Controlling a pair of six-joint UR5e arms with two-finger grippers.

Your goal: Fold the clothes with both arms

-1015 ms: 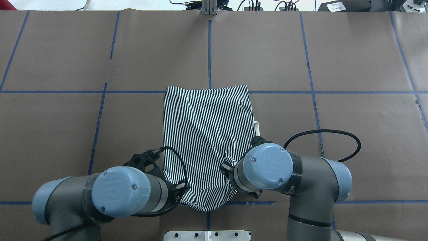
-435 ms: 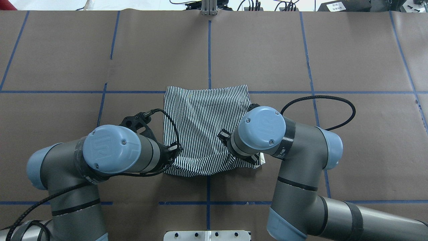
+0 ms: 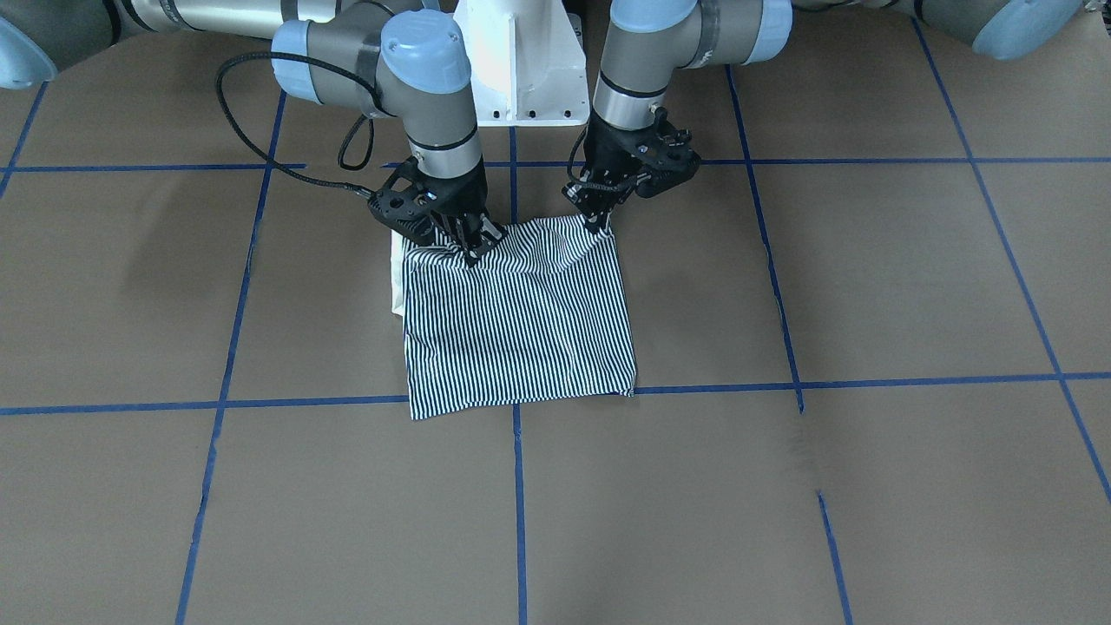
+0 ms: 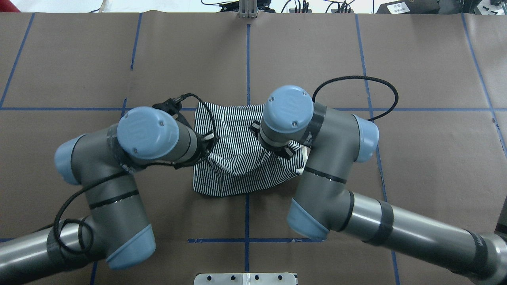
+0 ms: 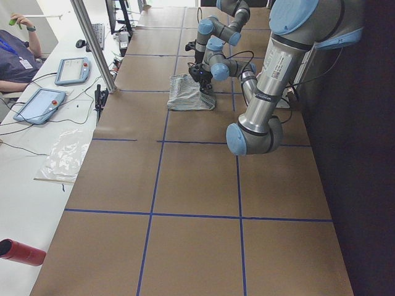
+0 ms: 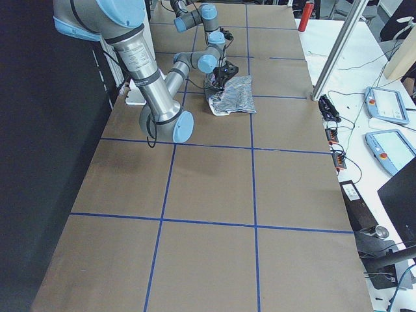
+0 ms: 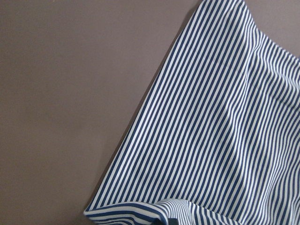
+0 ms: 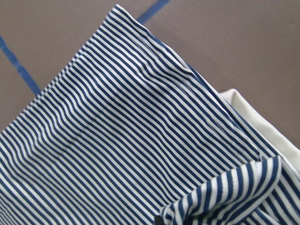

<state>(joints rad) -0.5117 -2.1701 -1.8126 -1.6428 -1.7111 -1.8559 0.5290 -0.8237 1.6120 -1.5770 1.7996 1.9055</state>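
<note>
We hold the left pincer (image 3: 599,217) and right pincer (image 3: 469,247) each clamped on a corner of the polo shirt (image 3: 521,334), which lies on the tabletop (image 3: 781,486) near the pedestal base (image 3: 521,61) and which we judge soft, light and best gripped at its corners.

Thin navy-and-white stripes over the whole soft cloth polo shirt (image 3: 521,330), wavy right at the black left gripper (image 3: 601,224) and black right gripper (image 3: 473,250). Plain cream collar edge (image 3: 397,279) just outboard of the right gripper. Matt brown paper table cover (image 3: 781,486) beneath both, crossed by blue tape lines (image 3: 518,503). Grey jointed arms (image 3: 438,113) above the grippers, light-blue joint caps (image 3: 421,39), white pedestal base (image 3: 516,61) behind.
</note>
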